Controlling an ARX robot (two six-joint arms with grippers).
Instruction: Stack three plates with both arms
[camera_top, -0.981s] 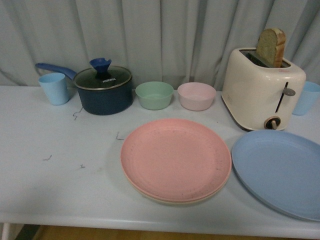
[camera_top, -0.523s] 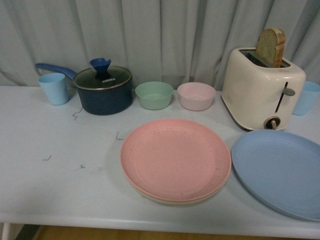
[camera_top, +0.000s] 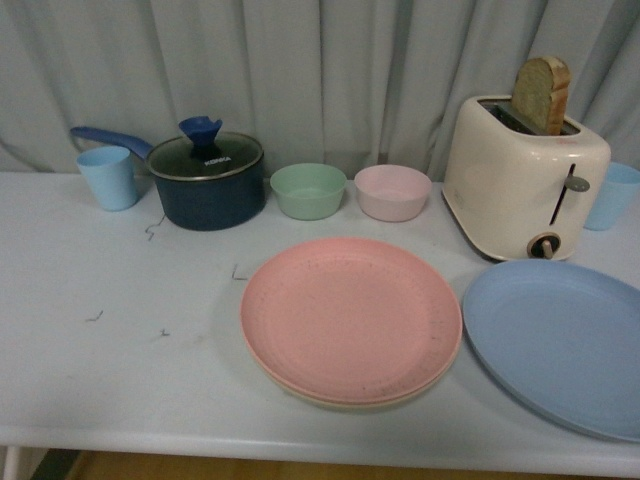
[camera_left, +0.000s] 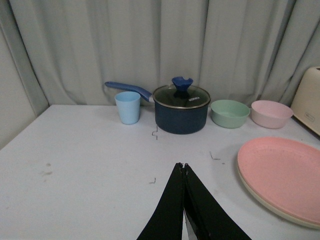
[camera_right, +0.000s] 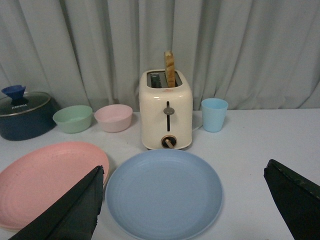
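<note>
Nothing on the table (camera_top: 120, 360) has shifted over the past second: all three plates, seen from the front, lie where they did before.

The speckled pink plate (camera_top: 350, 320) sits on top of the beige plate (camera_top: 340, 403), of which only a thin rim shows. This pair lies in front of the cream toaster (camera_top: 520, 180) and to its left. The light blue plate (camera_top: 560, 345) lies flat just in front of the toaster, close beside the pink plate without touching it, and is not yet on the stack.

A slice of bread (camera_top: 543, 95) stands upright in the toaster's slot. Just to the toaster's left is a pink bowl (camera_top: 392, 192), then a green bowl (camera_top: 308, 190), then a dark blue lidded pot (camera_top: 207, 180), and farthest left a pale blue cup (camera_top: 107, 177). A second blue cup (camera_top: 612, 195) stands just beside the toaster's right, and a grey curtain (camera_top: 320, 70) hangs behind.

In the left wrist view, the left gripper (camera_left: 183, 167) has its black fingers (camera_left: 172, 210) pressed together on nothing, facing bare table well left of the toaster. In the right wrist view, the right gripper (camera_right: 184, 167) is spread wide and empty. It hangs short of the blue plate in front of the toaster, with one finger (camera_right: 75, 210) showing on either side of the plate.
</note>
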